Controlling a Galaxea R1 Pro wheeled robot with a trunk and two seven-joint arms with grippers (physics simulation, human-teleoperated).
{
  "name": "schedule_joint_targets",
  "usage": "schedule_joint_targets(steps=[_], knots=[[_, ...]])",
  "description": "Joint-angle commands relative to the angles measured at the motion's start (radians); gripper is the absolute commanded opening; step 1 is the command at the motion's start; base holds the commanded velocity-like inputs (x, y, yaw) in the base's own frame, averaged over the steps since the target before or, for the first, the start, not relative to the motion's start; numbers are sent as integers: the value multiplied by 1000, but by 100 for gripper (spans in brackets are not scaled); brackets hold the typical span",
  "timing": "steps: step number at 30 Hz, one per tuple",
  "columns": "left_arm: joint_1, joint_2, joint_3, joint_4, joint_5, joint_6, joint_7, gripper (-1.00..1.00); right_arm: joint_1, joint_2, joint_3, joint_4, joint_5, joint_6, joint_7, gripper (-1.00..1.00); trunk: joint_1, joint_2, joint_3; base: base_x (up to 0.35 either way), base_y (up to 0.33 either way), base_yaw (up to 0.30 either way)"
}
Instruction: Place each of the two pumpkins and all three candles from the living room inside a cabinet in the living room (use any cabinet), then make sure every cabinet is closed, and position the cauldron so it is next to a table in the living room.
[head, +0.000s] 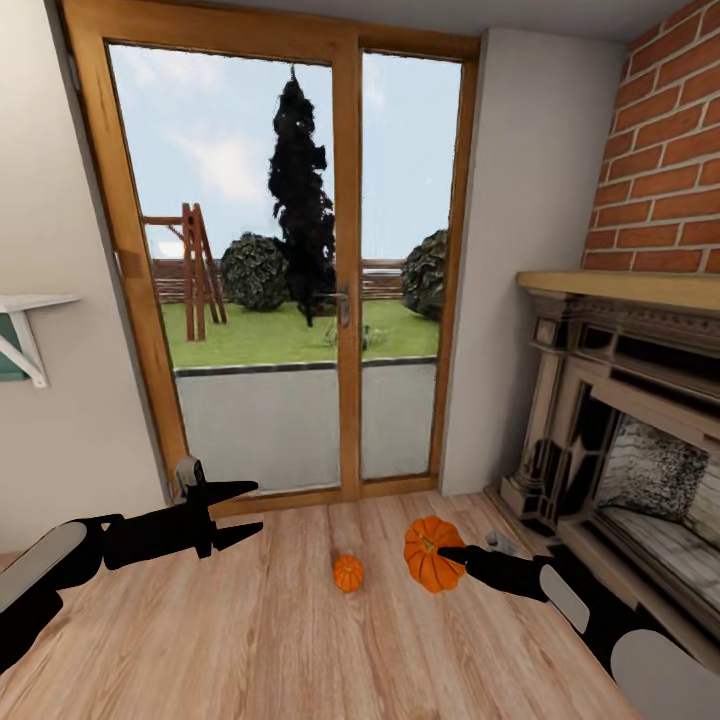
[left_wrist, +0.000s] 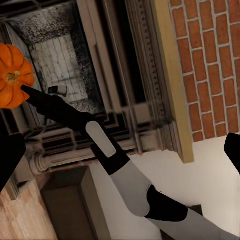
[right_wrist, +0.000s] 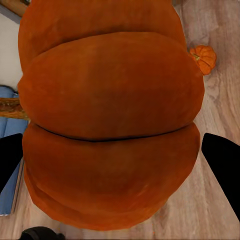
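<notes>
Left gripper: the black two-fingered left gripper (head: 243, 508) hung spread apart and empty over the pale wooden plank floor (head: 250, 640), well apart from both pumpkins.
Small pumpkin: a bright-orange ribbed pumpkin with a stem stub (head: 348, 573) sat on the floor before the wood-framed glass door (head: 345, 270), untouched.
Larger pumpkin: a second round orange ribbed pumpkin (head: 432, 553) lay between the fingers of the black right gripper (head: 447, 553); whether they gripped it, I could not tell.
Progress: judged early, with neither pumpkin stowed.
</notes>
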Motion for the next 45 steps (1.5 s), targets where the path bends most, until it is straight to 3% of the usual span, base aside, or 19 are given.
schedule_joint_targets(steps=[1,7,10,12,14,20,22,24,27,30,32,35,40,45], knots=[[-1,1,-2,3,-8,0,-10,100,-1,-1,2,-1,-13,5,0,-100,1,-1,-1,335,81,0],[-1,-4,6,103,-23,-4,-5,100,-1,-2,-2,-1,-16,5,4,-100,1,-1,-1,335,34,0],[-2,-7,12,189,-64,-8,0,100,-1,-2,-4,-1,-21,5,5,-100,1,-1,-1,335,4,0],[-4,-11,34,244,-127,-31,1,100,-1,-2,-5,-1,-24,5,6,-100,1,-1,-1,335,1,0],[-6,-27,57,286,-223,-97,1,100,-1,-4,-6,-1,-27,5,5,-100,1,-1,-1,335,0,0],[-6,-46,93,312,-406,-212,5,100,-1,-6,-7,-1,-28,5,10,-100,1,-1,-1,269,0,0],[-4,-58,90,319,-487,-293,5,100,-1,-5,-7,-1,-29,5,15,-100,1,-1,-1,95,0,0],[-3,-95,84,342,-578,-395,4,100,-1,-3,-7,-1,-29,5,18,-100,1,-1,-1,39,0,0],[-3,-180,81,463,-695,-482,3,100,-1,-3,-7,-1,-29,5,20,-100,1,-1,-1,13,0,0],[-4,-275,83,643,-766,-542,-4,100,-1,-2,-7,-1,-29,5,20,-100,1,-1,-1,3,0,0],[-4,-305,83,709,-778,-569,-11,100,-1,-2,-8,-1,-29,5,20,-100,1,-1,-1,1,0,0],[-4,-320,83,769,-781,-582,-75,100,-1,-2,-7,-1,-29,5,20,-100,1,-1,-1,0,0,0],[-4,-322,78,868,-782,-577,-283,100,-1,-3,-8,-1,-29,5,20,-100,1,-1,-1,19,0,0],[-4,-315,77,904,-781,-574,-353,100,-1,-3,-8,-1,-29,5,20,-100,1,-1,-1,239,0,0]])
